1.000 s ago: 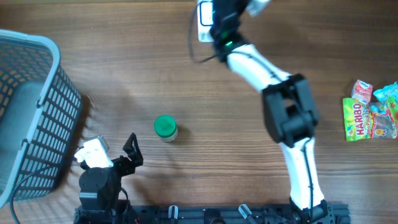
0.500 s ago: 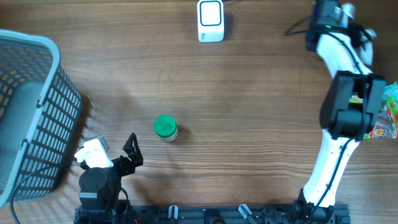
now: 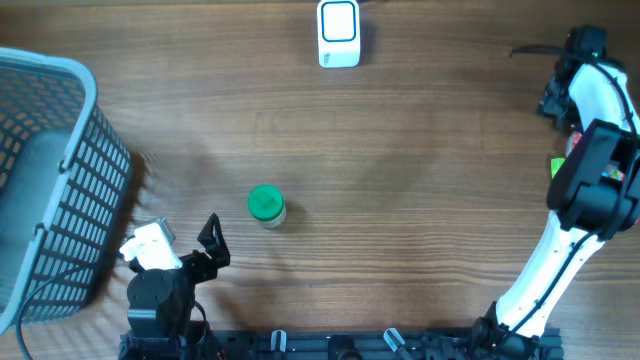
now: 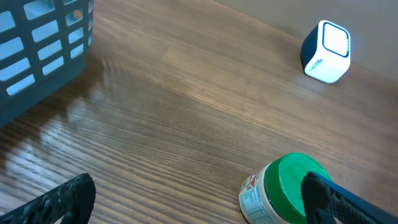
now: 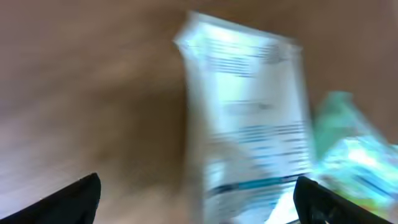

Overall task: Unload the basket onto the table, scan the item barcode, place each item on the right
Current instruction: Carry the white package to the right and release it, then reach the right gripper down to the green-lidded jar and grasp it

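A white barcode scanner (image 3: 338, 33) stands at the far middle of the table and also shows as the scanner (image 4: 326, 43) in the left wrist view. A green-lidded jar (image 3: 266, 205) stands left of centre. My left gripper (image 3: 212, 245) hovers open near the front edge, the jar (image 4: 283, 190) just inside its right finger. My right gripper (image 3: 552, 98) is at the far right edge, over the snack packets. Its view is blurred. There my right gripper (image 5: 199, 205) is open above a white printed packet (image 5: 249, 118), beside a green packet (image 5: 348, 149).
A grey plastic basket (image 3: 60, 170) fills the left side, and its wall (image 4: 37, 50) shows in the left wrist view. My right arm covers most of the snack packets; only a green corner (image 3: 557, 167) and some red and colourful bits peek out around it.
My right arm has swung from the scanner at the far middle across to the far right edge, and its jaws now stand wide open. The left arm and the jar have not moved.
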{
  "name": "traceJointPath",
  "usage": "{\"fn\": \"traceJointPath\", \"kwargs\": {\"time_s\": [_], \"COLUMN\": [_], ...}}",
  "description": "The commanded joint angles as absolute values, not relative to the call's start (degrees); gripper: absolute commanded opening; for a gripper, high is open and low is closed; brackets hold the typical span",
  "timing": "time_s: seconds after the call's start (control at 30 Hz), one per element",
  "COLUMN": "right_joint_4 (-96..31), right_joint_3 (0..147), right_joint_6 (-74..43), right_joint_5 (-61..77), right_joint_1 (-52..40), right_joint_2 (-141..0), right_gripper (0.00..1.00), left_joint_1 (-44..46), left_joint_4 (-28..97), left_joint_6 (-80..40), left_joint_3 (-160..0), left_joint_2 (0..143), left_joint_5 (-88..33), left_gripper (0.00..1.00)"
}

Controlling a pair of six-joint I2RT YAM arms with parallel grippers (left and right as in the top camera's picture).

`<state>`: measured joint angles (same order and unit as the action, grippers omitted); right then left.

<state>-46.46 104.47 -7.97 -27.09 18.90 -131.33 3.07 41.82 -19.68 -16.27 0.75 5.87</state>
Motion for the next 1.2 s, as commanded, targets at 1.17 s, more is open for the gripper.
{"fn": "traceJointPath", "kwargs": {"time_s": [1.17], "right_joint_4": [-56.05], "right_joint_3": [104.12], "right_joint_6": [-39.16], "right_joint_5": [6.13], "right_joint_1": [-52.12], "right_joint_2": [-124.95], "right_gripper": [1.00], "left_joint_1": [3.16], "left_joint_4": [41.67], "left_joint_6": [-19.99], "left_joint_3": [-16.12], "left_joint_2": [0.36], "left_joint_5": [5.15], "left_gripper": [1.00]}}
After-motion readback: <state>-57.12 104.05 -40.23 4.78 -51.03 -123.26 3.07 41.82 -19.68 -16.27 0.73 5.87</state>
